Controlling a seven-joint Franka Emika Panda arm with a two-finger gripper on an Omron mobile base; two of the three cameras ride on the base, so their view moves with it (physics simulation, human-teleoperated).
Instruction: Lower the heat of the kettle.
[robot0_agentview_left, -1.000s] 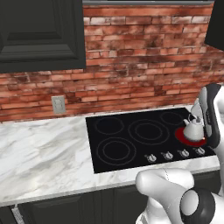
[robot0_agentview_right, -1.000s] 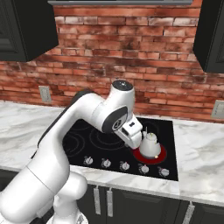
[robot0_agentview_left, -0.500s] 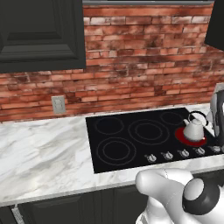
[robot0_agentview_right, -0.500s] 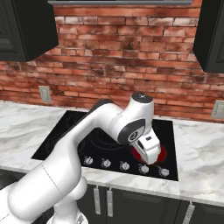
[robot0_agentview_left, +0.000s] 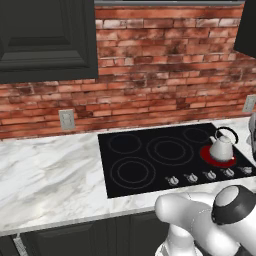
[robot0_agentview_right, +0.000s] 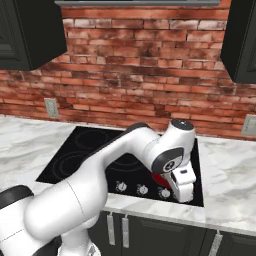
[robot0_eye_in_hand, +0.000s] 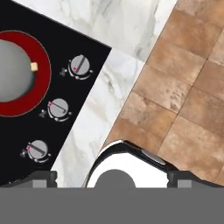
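**Wrong knob, or a knocked kettle, were the likely slips**

The kettle (robot0_agentview_left: 221, 147) stood upright on the glowing red burner (robot0_agentview_left: 218, 155) at the right front of the black cooktop (robot0_agentview_left: 150, 167); in the hand view its grey top (robot0_eye_in_hand: 13, 72) sat inside the red ring (robot0_eye_in_hand: 41, 57), with a small pale knob off to one side; the burner was plainly lit, so the heat was not yet lowered. Along the cooktop's front edge ran a row of small silver knobs (robot0_agentview_left: 210, 175); three of them showed in the hand view, the nearest to the ring being the middle one, then the upper one and the lower one (robot0_eye_in_hand: 38, 149); each carried a small red mark.

The gripper (robot0_agentview_right: 184, 191) hung out past the counter edge at the right end of the knob row, pointed down; the hand camera looked over the marble counter (robot0_eye_in_hand: 105, 96) and the brown tiled floor (robot0_eye_in_hand: 183, 87); its fingers were apart.

The main risk, as I judged it, was choosing the wrong knob, since they looked alike and no picture showed which one ruled the lit burner; a second risk was turning it the wrong way and raising the heat; a third was the forearm brushing the light kettle as the hand swung in, though the arm (robot0_agentview_right: 150, 150) was still clear of that burner.
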